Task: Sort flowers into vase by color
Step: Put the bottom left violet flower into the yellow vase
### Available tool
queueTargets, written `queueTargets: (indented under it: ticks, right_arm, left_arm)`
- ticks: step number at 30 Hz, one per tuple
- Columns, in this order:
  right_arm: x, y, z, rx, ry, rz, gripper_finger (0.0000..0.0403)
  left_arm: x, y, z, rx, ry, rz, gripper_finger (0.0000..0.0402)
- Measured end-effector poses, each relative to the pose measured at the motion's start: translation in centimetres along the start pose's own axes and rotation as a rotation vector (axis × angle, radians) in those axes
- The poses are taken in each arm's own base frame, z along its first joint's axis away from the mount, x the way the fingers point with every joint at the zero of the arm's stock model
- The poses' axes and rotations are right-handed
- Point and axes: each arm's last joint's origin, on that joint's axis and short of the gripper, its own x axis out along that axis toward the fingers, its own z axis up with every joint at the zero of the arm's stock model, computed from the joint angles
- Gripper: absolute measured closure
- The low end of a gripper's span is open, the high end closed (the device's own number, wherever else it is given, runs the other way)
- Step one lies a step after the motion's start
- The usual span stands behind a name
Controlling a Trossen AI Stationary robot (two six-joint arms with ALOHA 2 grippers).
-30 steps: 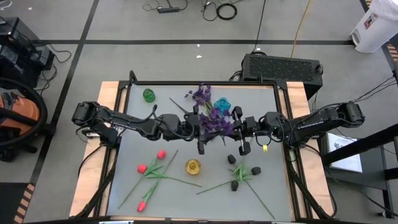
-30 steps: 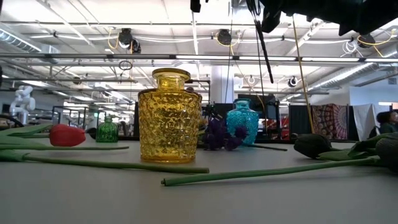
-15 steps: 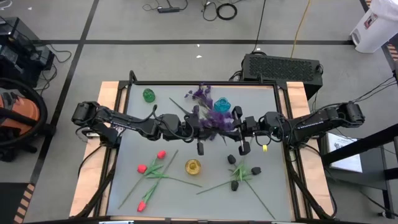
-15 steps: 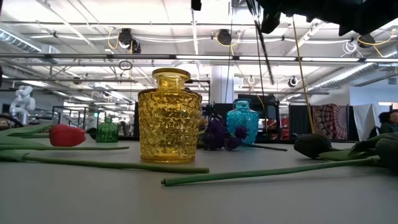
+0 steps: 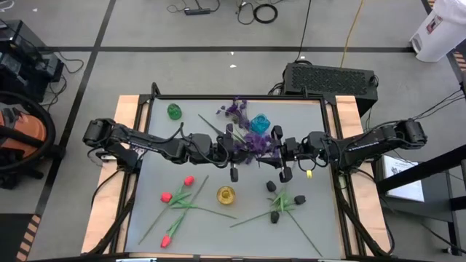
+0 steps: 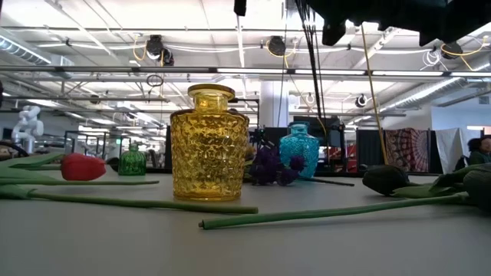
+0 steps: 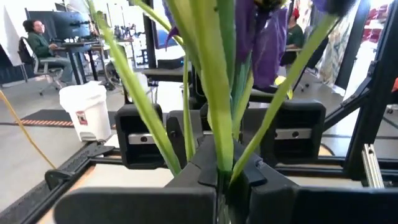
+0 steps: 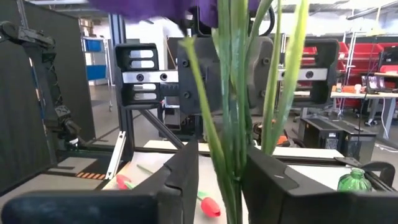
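— Grey table (image 5: 153, 196), workshop floor around. Where's the purple spray (image 5: 251, 143)?
— Frame centre, left gripper (image 5: 234, 145) clenched on its stems; right gripper (image 5: 277, 149) loosened around them.

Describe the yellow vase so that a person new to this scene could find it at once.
Look at the grey table and go to its near half, below the two grippers. The yellow vase stands there between the red tulips and the black flowers. It alone is amber glass; the green vase and blue vase stand at the far edge.
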Motion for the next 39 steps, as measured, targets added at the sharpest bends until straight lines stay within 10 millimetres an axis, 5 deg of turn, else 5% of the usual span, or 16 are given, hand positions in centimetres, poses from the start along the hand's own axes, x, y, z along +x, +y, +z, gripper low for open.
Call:
queueTargets:
  ticks: [16, 24, 31, 39]
  right_arm:
    - [-3.6, 0.4, 2.3, 0.015, 0.104, -0.008, 0.0300]
    - [-5.4, 0.5, 2.1, 0.082, 0.239, -0.020, 0.0300]
    - [-5.5, 0.5, 1.8, 0.100, 0.268, -0.025, 0.0300]
    - [-5.5, 0.5, 1.8, 0.101, 0.268, -0.025, 0.0300]
  left_arm:
    - [-7.3, -2.4, 3.6, 0.131, 0.212, 0.060, 0.0396]
    - [-10.4, -4.8, 5.2, 0.050, 0.180, -0.024, 0.0396]
    - [-11.4, -7.5, 5.2, 0.036, 0.163, -0.105, 0.0396]
    - [-10.3, -8.9, 4.6, 0.017, 0.124, -0.123, 0.0396]
